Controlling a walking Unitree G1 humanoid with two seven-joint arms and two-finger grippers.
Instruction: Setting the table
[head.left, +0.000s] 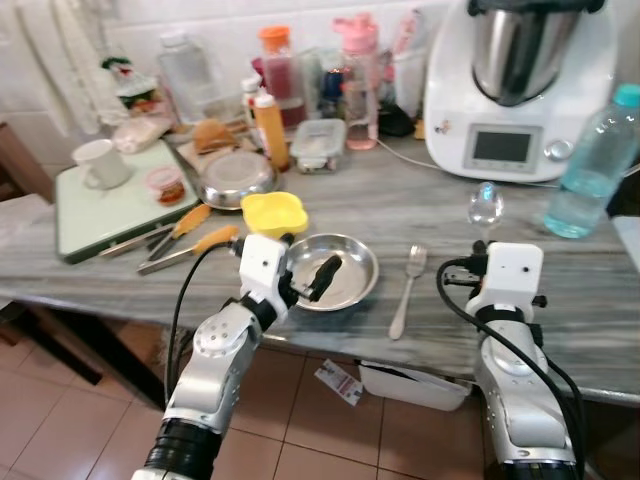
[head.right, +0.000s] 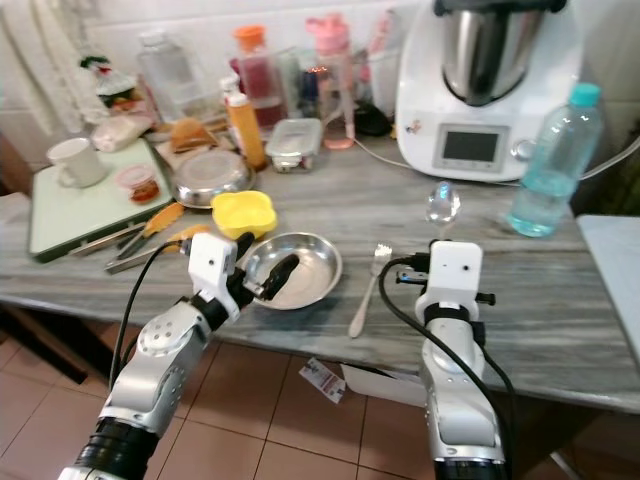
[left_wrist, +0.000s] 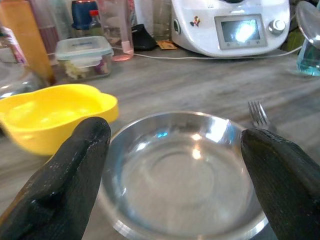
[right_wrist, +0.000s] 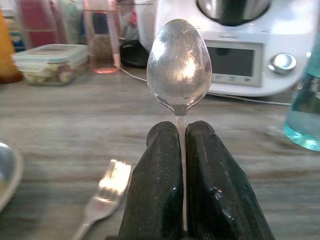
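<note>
The right claw (right_wrist: 181, 150) is clamped on a spoon (right_wrist: 179, 65) above the surface (head.left: 560, 290), right of the fork (head.left: 407, 290), while the left claw (left_wrist: 175, 165) hovers spread apart over the steel plate (left_wrist: 182, 175).

plate (head.left: 345, 275) on counter (head.left: 560, 290) | bowl (head.left: 273, 212) behind-left of plate | fork (head.left: 406, 290) right of plate

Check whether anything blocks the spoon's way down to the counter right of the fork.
Nothing visible does. The right gripper holds the spoon upright above bare counter, between the fork and the water bottle.
</note>
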